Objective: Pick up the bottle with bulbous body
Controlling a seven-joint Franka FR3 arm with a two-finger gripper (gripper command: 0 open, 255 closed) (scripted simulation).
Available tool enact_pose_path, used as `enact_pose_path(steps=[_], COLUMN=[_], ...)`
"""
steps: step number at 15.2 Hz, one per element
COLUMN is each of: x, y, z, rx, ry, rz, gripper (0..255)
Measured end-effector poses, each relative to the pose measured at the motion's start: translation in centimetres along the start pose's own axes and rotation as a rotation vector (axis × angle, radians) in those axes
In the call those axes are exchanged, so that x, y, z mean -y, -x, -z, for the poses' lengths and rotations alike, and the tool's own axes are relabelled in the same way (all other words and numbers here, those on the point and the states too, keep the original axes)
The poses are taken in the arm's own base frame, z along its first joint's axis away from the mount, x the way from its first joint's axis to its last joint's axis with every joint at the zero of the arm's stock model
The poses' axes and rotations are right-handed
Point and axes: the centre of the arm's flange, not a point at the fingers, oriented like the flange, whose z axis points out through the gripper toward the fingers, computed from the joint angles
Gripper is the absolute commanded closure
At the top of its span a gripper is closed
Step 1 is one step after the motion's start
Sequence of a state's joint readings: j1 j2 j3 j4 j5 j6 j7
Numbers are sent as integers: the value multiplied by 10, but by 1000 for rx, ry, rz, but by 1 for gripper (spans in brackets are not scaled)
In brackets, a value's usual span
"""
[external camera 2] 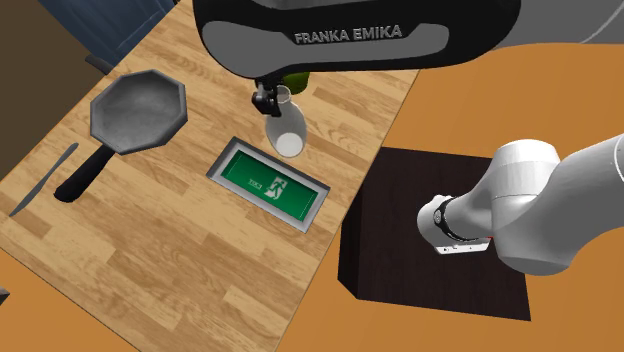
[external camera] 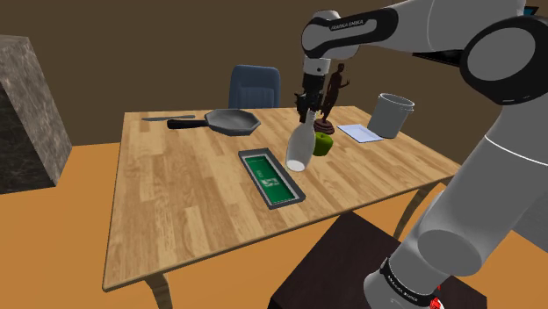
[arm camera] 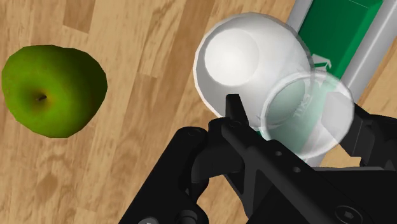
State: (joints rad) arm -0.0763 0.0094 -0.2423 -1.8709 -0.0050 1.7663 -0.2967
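Wood table [external camera: 176, 202], wide bare stretch toward its 9 o'clock edge in the shoulder view. Gripper [external camera: 306, 117] clamped on the neck of the white bottle [external camera: 299, 149], which hangs tilted, base by the tray's [external camera: 272, 180] far end. Apple [external camera: 324, 144] just beside, at the bottle's 2 o'clock. Pan [external camera: 230, 120] well apart at 10 o'clock, near the far edge.

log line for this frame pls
state: grasped | gripper: shut on white bottle | bottle: tilted | nearby: green apple, green tray
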Motion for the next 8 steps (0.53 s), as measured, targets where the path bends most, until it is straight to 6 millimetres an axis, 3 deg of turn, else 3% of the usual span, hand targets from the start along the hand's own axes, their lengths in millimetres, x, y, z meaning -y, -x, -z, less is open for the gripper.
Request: enact_pose_path(steps=[8], x=[1], y=[5], z=[40], rx=[0], ry=[0], rz=[0], gripper=[255])
